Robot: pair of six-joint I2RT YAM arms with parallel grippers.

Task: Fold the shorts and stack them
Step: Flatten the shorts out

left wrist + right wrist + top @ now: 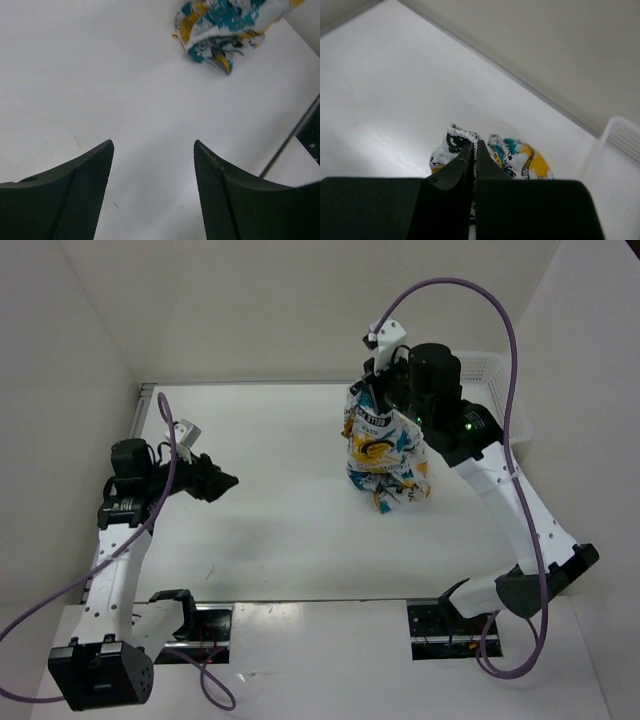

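My right gripper (474, 146) is pinched shut on an edge of the shorts (385, 455), with the hem showing just past my closed fingertips in the right wrist view. I hold it high, right of centre in the upper half of the overhead frame, so that the cloth hangs down and its weight can pull it out of a lump. I judge this a lift to find how the garment lies before any fold. The bottom of the bundle appears to rest on the table (270, 530), so it is not fully free. My left gripper (222, 480) waits at the left of the overhead frame, well apart from the cloth. Its jaws stand wide and hold nothing, and it faces the shorts, which lie in the upper right of its own view, ready, I think, to take a second corner. The shorts are white cloth crowded with yellow-orange and teal patches and dark lettering, crumpled and gathered into a narrow hanging bunch with no flat panel or clear leg showing. The white mesh basket (500, 370) stands at the upper right, beyond my right arm.
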